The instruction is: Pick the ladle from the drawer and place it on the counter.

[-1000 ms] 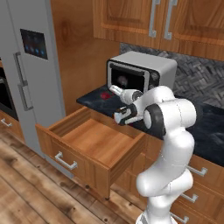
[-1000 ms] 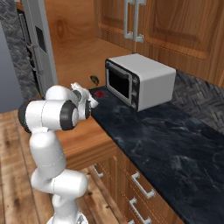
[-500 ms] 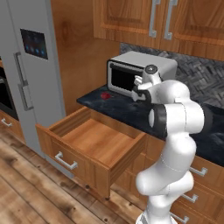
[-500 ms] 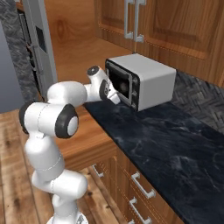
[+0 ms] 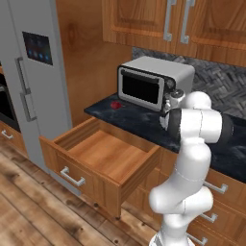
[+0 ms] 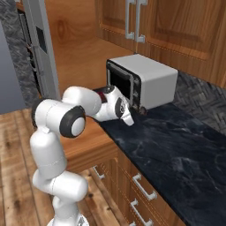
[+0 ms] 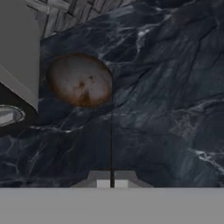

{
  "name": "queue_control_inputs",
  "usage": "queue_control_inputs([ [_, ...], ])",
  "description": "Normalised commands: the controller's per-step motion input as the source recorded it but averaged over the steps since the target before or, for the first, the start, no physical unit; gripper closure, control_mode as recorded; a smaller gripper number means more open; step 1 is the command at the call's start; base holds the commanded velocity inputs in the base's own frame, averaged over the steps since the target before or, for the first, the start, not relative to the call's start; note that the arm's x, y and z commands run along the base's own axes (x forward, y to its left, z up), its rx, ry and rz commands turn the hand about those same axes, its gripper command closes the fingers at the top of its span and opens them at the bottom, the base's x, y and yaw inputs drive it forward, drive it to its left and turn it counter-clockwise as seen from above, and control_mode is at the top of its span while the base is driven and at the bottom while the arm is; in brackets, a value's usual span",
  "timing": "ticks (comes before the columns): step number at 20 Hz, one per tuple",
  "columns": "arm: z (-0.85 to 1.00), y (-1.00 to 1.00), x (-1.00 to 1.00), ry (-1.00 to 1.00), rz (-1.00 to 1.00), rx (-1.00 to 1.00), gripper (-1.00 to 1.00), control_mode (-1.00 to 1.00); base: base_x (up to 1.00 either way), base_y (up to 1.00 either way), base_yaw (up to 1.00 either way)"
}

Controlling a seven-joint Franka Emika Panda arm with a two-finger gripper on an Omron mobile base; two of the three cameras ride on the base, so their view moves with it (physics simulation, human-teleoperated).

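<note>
Starting at the left of the left base view, a grey refrigerator point(image 5: 29, 81) stands beside the drawer point(image 5: 103, 156), which is pulled fully out, its light wooden floor bare. Above its back edge, near the left end of the tabletop point(image 5: 139, 122), lies a small red round object point(image 5: 115, 104). Just beside that, a silver microwave point(image 5: 153, 84) sits against the tiled wall.

Right of the microwave's front corner, the gripper point(image 7: 111, 180) hangs over the dark marbled slab. Its jaws are drawn in narrow, pinching the far end of the ladle point(image 7: 79, 81) by its thin handle. In the hand view the handle runs straight away from the fingertips to the round brownish bowl, which lies over the tabletop close to the microwave's base. Whether the bowl already touches the slab I cannot tell.

The ladle looks light and rigid, so it should carry without sagging. But the handle is thin and smooth, and with the bowl's weight far from the pinch it may swivel between the pads. A hold nearer the bowl would be steadier. Lowered gently, it ought to lie flat once let go.
</note>
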Motion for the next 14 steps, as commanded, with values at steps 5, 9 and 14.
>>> queue_control_inputs([
  [5,-1.0,-0.43,-0.63,0.11,-0.01,0.0,1.0,-1.0,0.0,0.0,0.0],
  [9,-1.0,-0.22,-0.28,0.04,0.0,0.0,-1.0,-1.0,0.0,0.0,0.0],
  [14,-0.78,-0.55,-0.03,0.01,0.0,0.06,-1.0,-1.0,0.0,0.0,0.0],
])
